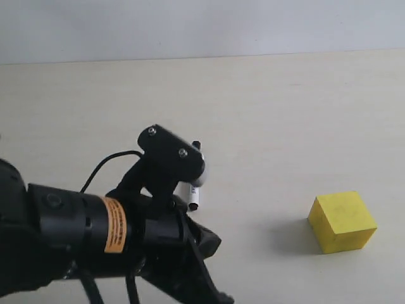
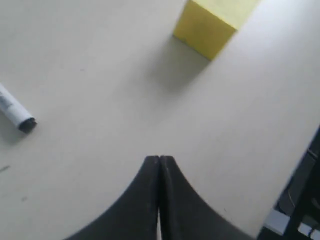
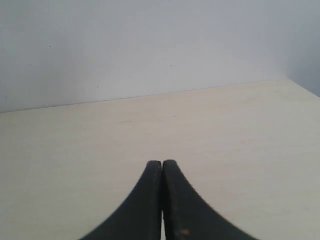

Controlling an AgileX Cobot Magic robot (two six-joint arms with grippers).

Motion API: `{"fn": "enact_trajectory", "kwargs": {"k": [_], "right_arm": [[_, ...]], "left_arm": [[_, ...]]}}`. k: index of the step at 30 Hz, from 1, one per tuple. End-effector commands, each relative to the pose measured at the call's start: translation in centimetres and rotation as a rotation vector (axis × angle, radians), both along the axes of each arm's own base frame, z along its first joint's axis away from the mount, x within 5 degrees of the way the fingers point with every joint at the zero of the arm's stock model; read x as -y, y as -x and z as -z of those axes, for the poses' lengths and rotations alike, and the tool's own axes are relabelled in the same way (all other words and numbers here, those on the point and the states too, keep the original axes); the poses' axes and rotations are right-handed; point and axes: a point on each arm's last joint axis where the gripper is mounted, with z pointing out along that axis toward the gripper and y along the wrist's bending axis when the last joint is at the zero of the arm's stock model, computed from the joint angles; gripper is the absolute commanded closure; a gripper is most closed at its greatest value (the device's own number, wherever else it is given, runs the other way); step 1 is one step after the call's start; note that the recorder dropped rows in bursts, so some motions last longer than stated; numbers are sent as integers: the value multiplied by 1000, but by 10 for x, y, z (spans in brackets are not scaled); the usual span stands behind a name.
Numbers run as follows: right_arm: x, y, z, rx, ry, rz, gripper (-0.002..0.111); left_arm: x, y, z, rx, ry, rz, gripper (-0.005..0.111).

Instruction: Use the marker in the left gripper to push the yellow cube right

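On the table (image 1: 266, 101), one marker (image 2: 15, 110), one yellow cube (image 1: 342, 221), left end effector (image 2: 159, 159) pinched together empty, right end effector (image 3: 162, 162) likewise.

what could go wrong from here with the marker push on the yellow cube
1. The left gripper is shut on nothing and the marker lies loose on the table, so the yellow cube might get pushed by bare fingers instead.
2. A regrasp attempt could roll the round marker away.
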Motion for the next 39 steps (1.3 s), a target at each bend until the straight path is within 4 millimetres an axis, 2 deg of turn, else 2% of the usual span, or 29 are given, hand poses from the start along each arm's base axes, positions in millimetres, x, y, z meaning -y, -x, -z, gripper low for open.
{"fn": "enact_trajectory", "kwargs": {"k": [1, 5, 12, 17, 20, 25, 28, 29, 33, 34, 35, 39], "right_arm": [[0, 0, 1, 7, 8, 6, 108], [0, 0, 1, 7, 8, 6, 108], [0, 0, 1, 7, 8, 6, 108], [0, 0, 1, 7, 8, 6, 108], [0, 0, 1, 7, 8, 6, 108], [0, 0, 1, 7, 8, 6, 108], [0, 0, 1, 7, 8, 6, 108], [0, 0, 1, 7, 8, 6, 108], [0, 0, 1, 7, 8, 6, 108], [0, 0, 1, 7, 8, 6, 108], [0, 0, 1, 7, 8, 6, 108], [0, 0, 1, 7, 8, 6, 108]], "left_arm": [[-2, 18, -2, -3, 8, 54, 107], [-1, 18, 0, 26, -13, 92, 107], [6, 4, -17, 323, 96, 227, 107], [-8, -24, -31, 313, 192, 28, 107], [-28, -50, -38, 306, 213, -128, 107], [-79, -93, -53, 359, 225, -381, 107], [-114, -104, -67, 379, 218, -511, 107], [-141, -106, -77, 375, 219, -613, 107], [-193, -92, -94, 391, 214, -799, 107], [-218, -75, -99, 402, 232, -916, 107], [-229, -65, -101, 408, 245, -973, 107], [-254, -17, -96, 460, 261, -1131, 107]]}}
